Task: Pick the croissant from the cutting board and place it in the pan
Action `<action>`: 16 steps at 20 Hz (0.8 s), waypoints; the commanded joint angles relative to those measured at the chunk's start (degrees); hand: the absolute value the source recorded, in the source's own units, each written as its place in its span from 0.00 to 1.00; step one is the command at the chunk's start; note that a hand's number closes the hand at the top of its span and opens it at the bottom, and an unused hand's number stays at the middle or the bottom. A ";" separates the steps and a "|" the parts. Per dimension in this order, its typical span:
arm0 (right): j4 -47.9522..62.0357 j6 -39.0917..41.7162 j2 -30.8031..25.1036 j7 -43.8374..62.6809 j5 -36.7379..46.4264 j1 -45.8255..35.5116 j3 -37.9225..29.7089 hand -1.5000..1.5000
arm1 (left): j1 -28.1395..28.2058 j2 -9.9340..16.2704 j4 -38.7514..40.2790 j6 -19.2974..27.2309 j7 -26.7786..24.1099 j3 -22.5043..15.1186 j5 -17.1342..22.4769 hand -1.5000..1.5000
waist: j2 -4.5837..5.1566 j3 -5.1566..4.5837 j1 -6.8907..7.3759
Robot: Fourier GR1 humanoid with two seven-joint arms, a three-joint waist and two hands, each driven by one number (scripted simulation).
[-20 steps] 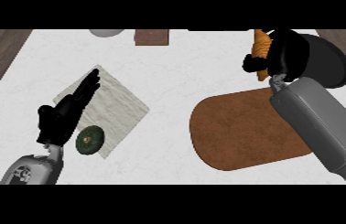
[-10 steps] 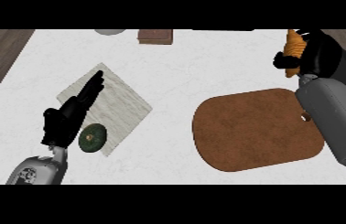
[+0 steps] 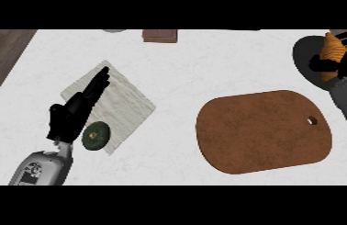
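The golden-brown, ridged croissant sits at the view's right edge, over the dark round pan, with the black right hand curled round its lower half. It looks light, soft and flaky, so holding its thick middle seems wisest. The brown rounded wooden cutting board lies bare. The left hand rests open, fingers straight, over a pale cloth.

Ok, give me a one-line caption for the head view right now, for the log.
Right hand holds the croissant over the pan, cutting board bare, left hand resting open.
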 commanded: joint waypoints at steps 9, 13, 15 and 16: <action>12.01 -0.22 -4.13 -16.71 -5.38 -0.77 -8.85 1.00 | 0.12 -0.02 0.49 -1.30 -1.16 0.22 -0.78 0.50 | 0.75 0.17 1.61; 18.89 4.25 -6.39 -8.02 -6.80 -1.20 -10.87 1.00 | -0.88 -0.71 -1.39 -1.12 0.45 -0.07 -0.33 0.50 | 0.96 0.11 2.23; 20.52 12.18 -8.16 -7.93 -5.69 -2.44 -9.40 0.00 | -1.72 -1.45 -0.46 -0.97 1.23 -1.34 -1.23 0.50 | 1.42 0.19 2.69; 20.35 12.87 -7.76 -8.96 -6.49 -1.81 -10.17 0.00 | -1.38 -1.04 -1.09 -1.24 0.68 -0.34 -0.40 0.50 | 1.43 0.28 3.08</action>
